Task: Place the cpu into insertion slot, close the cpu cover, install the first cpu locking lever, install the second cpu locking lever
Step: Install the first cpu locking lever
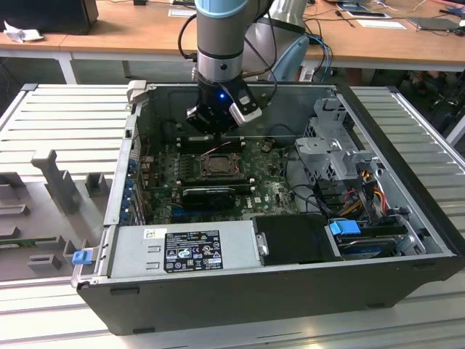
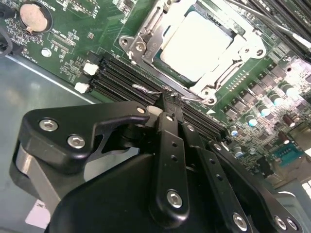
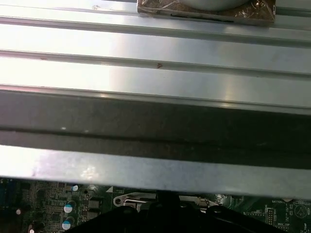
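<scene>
The cpu (image 2: 197, 46) lies flat in the insertion slot (image 2: 133, 44), its pale metal top showing through the window of the cpu cover (image 2: 243, 46), which is folded down over it. A thin wire locking lever (image 2: 146, 89) ends in a hook just beside the socket's corner. My gripper (image 2: 165, 101) is shut, and its black fingertips (image 2: 169, 116) touch that hook. In the exterior view the gripper (image 1: 216, 137) hangs inside the open computer case, just behind the socket (image 1: 216, 164) on the green motherboard (image 1: 269, 185).
Black memory slots (image 2: 121, 77) run right under the fingertips. A long black card (image 1: 211, 195) sits in front of the socket. The power supply (image 1: 185, 251), drive cage (image 1: 338, 145) and loose cables (image 1: 363, 189) fill the case's front and the exterior view's right. The case wall (image 3: 155, 73) is close behind.
</scene>
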`<state>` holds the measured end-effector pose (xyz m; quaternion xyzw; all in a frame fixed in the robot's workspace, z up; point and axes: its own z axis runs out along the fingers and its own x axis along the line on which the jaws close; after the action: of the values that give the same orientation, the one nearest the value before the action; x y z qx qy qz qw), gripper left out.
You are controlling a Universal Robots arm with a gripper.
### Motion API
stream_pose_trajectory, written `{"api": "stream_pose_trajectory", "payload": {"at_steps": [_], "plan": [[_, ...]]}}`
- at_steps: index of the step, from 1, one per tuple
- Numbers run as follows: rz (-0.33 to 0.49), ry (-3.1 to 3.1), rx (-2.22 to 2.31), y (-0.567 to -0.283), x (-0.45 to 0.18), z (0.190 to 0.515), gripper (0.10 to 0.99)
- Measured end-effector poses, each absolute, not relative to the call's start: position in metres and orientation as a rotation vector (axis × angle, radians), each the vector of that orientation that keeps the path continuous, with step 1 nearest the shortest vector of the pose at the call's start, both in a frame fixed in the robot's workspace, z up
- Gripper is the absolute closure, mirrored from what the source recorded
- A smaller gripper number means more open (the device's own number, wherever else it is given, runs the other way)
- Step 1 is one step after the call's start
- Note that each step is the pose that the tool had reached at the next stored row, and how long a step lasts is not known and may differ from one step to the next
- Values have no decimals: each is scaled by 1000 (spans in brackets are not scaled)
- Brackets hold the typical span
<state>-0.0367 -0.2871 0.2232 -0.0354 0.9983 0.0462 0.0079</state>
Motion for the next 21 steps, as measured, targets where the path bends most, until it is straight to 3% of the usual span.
{"api": "stream_pose_trajectory", "payload": {"at_steps": [21], "plan": [[144, 3120, -75, -286, -20, 206, 980]]}}
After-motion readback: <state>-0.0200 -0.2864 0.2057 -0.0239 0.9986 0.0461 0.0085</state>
